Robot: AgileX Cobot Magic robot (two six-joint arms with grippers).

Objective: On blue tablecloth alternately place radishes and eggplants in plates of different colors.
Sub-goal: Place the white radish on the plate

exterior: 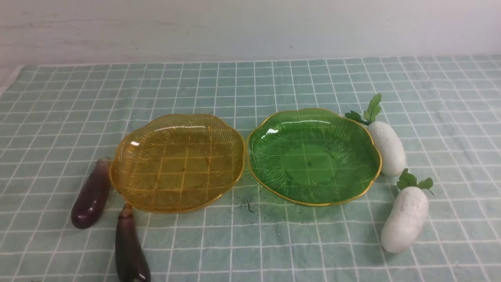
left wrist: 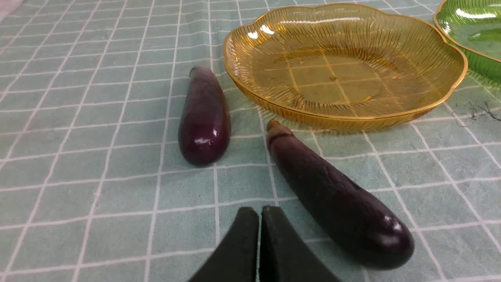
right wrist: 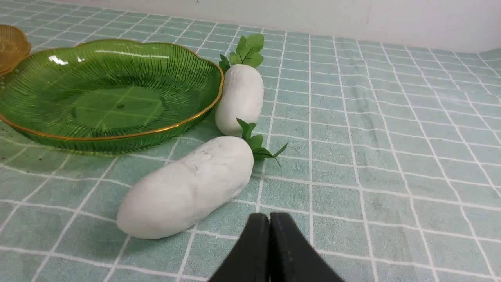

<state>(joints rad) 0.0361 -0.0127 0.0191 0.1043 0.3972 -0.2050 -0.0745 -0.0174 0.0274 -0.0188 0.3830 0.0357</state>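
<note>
On the blue tablecloth (exterior: 250, 86) an empty amber-yellow plate (exterior: 129, 156) and an empty green plate (exterior: 270, 133) stand side by side. Two eggplants lie left of the amber plate: one (exterior: 91, 194) beside its rim, one (exterior: 130, 248) nearer the front edge. Two radishes lie right of the green plate: one (exterior: 387, 147) against its rim, one (exterior: 405, 219) nearer me. My left gripper (left wrist: 260, 213) is shut and empty, just short of the near eggplant (left wrist: 336, 196); the other eggplant (left wrist: 204, 115) lies beyond. My right gripper (right wrist: 269, 219) is shut and empty, close to the near radish (right wrist: 188, 188). Neither gripper shows in the front view.
A white wall (exterior: 250, 27) rises behind the cloth's far edge. A small dark scribble mark (exterior: 245, 204) sits on the cloth between the plates near the front. The cloth's left edge (exterior: 9, 80) shows at the far left.
</note>
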